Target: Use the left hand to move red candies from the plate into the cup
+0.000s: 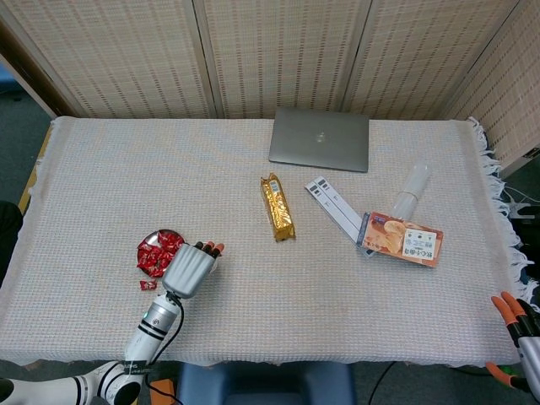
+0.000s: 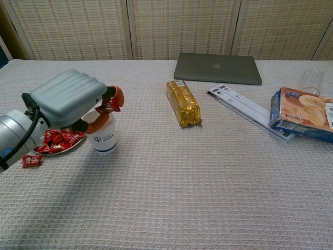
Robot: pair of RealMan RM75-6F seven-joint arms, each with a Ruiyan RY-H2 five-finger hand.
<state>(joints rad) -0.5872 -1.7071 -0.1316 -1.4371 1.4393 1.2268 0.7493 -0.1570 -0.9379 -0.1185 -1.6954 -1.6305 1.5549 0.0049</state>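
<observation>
Red candy (image 2: 111, 105) pinched in left hand (image 2: 70, 101) fingertips above cup (image 2: 102, 139)

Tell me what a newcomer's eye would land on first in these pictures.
First, the robot's grey left hand with orange fingertips, pinching a red wrapped candy over the white paper cup at the table's near left. Next, the small metal plate heaped with red candies beside that cup, one stray candy on the cloth. Farther back lies a gold foil snack packet.
</observation>
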